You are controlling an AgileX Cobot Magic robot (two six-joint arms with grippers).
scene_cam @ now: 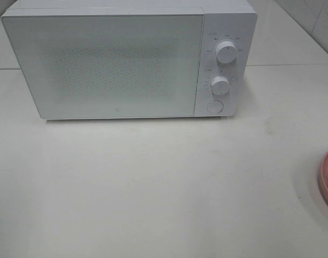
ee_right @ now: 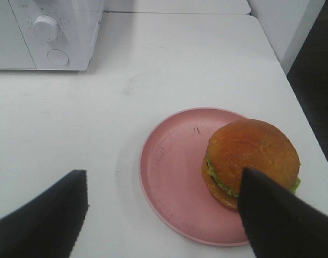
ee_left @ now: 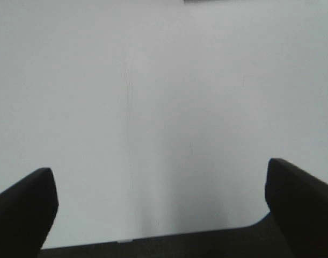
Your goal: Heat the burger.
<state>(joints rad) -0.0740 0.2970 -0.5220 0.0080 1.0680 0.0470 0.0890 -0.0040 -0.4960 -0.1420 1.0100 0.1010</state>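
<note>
A: Burger (ee_right: 252,158) is sitting bun-up on the pink plate (ee_right: 172,172), pushed toward one edge of it and not centred. Green lettuce is showing under the top bun, with the lower bun beneath it.

B: Orientation? Long axis?

A: Round from above, so no long axis is presenting itself; the stack is standing upright, top bun facing the camera.

B: Which views are carrying it?

A: Only the right wrist view. The high camera is catching just a sliver of the plate at the right border of the white table (scene_cam: 164,188), and no burger. The left wrist view is showing bare tabletop only.

B: Grippers?

A: Right gripper (ee_right: 164,215) is hovering above the plate with its jaws spread wide, one finger overlapping the burger's edge in the picture, nothing held. Left gripper (ee_left: 161,201) is also standing wide apart over the table, empty.

B: Microwave?

A: Microwave (scene_cam: 115,64) is sitting at the back of the table, door closed, two knobs (scene_cam: 226,52) and a round button (scene_cam: 214,106) on its right panel, well apart from the plate.
</note>
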